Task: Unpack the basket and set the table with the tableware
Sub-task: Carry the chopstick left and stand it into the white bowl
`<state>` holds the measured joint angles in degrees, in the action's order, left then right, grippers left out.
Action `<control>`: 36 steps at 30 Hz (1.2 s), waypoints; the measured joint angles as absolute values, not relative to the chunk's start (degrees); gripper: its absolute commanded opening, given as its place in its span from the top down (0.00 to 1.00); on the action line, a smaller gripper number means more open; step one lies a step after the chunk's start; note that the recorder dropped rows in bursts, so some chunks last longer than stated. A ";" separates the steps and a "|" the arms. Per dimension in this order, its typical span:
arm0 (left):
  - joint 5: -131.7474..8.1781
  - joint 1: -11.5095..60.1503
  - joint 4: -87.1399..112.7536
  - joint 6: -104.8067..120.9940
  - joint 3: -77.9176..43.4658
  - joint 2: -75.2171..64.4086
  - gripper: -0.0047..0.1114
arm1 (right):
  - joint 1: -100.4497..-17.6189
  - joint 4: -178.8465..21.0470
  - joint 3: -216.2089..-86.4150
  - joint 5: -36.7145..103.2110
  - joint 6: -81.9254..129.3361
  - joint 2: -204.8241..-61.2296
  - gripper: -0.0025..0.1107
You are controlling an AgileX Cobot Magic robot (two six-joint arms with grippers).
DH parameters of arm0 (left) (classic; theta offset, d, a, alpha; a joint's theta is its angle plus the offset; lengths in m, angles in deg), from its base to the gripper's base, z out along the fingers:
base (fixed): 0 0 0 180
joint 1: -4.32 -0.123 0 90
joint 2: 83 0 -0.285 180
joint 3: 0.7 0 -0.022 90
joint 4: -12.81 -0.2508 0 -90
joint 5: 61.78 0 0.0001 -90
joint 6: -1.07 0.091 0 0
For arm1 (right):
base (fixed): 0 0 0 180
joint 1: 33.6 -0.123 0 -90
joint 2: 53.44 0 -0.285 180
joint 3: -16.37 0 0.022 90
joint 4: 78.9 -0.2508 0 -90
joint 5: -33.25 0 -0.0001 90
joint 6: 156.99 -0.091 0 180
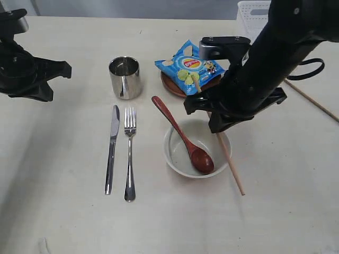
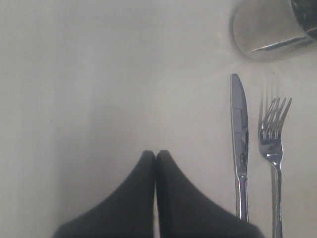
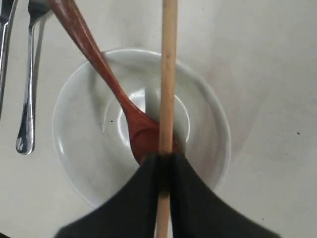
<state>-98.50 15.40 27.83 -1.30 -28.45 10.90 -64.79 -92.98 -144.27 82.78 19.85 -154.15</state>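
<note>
knife and fork lie side by side on the bench, just left of the bowl. the bowl holds the spoon, handle leaning out over its far-left rim. right hand hangs above the bowl, clamped on one chopstick that slants past the bowl's right rim; cannot tell if its near tip touches the bench. left hand together, empty, well left of the bowl. beyond the bowl: cup, and plate under the chip bag. second chopstick well right of the bowl; basket farthest. step judged: placing the chopstick. next move calls for lowering it into the bowl, then letting go.
</note>
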 measured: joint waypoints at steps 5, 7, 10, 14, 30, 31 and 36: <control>-98.50 15.40 27.83 -1.07 -28.45 10.90 0.96 | -65.65 -93.92 -144.27 82.21 17.24 -154.51 0.98; -98.50 15.40 27.83 -1.07 -28.45 10.90 0.96 | -65.65 -94.40 -144.27 82.33 17.25 -155.32 0.98; -98.50 15.40 27.83 -0.95 -28.45 10.90 0.96 | -65.65 -95.80 -144.27 82.33 17.56 -156.57 0.98; -98.50 15.40 27.83 -0.95 -28.45 10.90 0.96 | -65.65 -98.03 -144.27 82.33 18.42 -157.28 0.98; -98.50 15.40 27.83 -0.86 -28.45 10.90 0.96 | -66.73 -100.47 -144.27 82.21 19.43 -159.00 0.98; -98.50 15.40 27.83 -0.86 -28.45 10.90 0.96 | -67.31 -100.47 -144.27 82.21 19.52 -159.35 0.98; -98.50 15.40 27.83 -0.86 -28.45 10.90 0.96 | -68.05 -101.33 -144.27 80.46 19.52 -160.90 0.98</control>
<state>-98.50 15.40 27.83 -0.86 -28.45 10.90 -68.05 -101.33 -144.27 80.46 19.52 -160.90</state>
